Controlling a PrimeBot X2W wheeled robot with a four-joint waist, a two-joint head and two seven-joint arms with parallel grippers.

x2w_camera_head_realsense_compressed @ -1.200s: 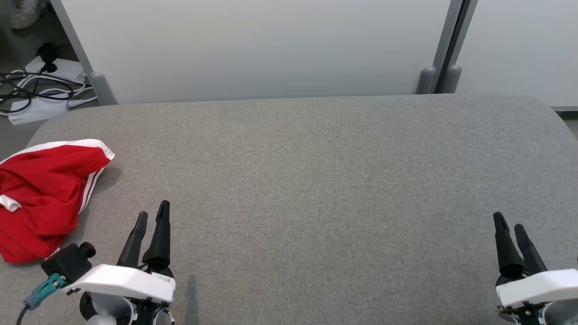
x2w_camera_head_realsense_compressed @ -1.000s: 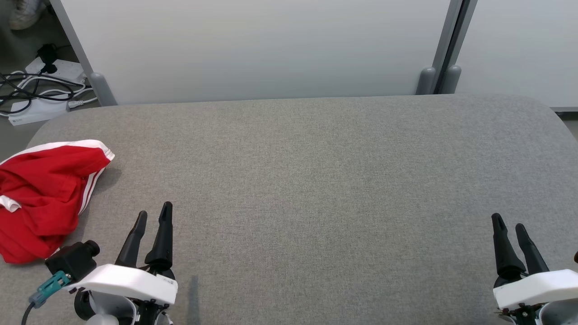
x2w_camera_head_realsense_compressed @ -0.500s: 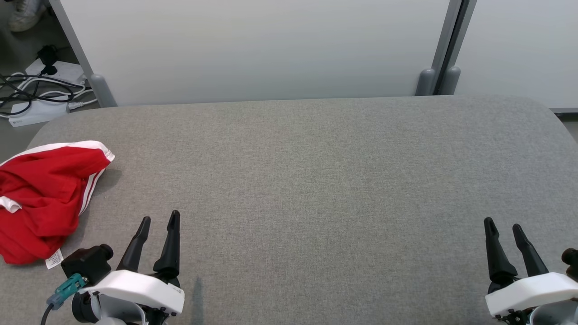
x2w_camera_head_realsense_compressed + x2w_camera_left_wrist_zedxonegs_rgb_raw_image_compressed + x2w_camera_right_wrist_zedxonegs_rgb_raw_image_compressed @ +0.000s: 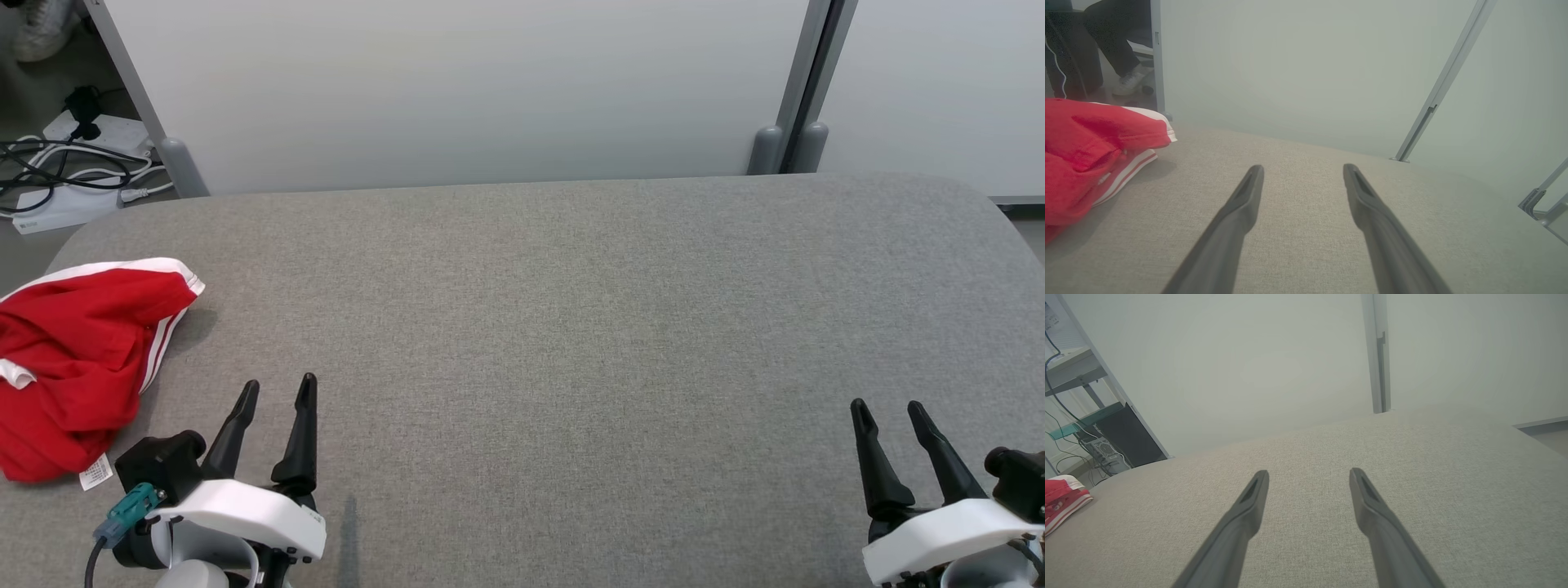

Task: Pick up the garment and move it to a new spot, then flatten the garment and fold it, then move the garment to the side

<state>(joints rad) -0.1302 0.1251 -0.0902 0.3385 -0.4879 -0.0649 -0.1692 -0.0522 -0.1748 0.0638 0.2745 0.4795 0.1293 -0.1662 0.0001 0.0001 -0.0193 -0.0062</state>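
A crumpled red garment (image 4: 77, 363) with white stripes lies bunched at the left edge of the grey table (image 4: 571, 327). It also shows at the left of the left wrist view as the garment (image 4: 1090, 151), and far left in the right wrist view as the garment (image 4: 1061, 500). My left gripper (image 4: 276, 390) stands open just right of it, apart from the cloth, nothing between its fingers (image 4: 1241, 204). My right gripper (image 4: 886, 408) is open over bare table at the lower right, with empty fingers (image 4: 1372, 506).
White partition panels with grey posts (image 4: 796, 90) stand behind the table. Power strips and cables (image 4: 65, 171) lie on the floor at the back left. A person's legs and a shoe (image 4: 1126, 81) show beyond the table's left end. The table's rounded corners fall away left and right.
The left gripper has stayed nearly in place; the right one has drifted slightly left. The garment's white label now shows. The garment itself has not moved.
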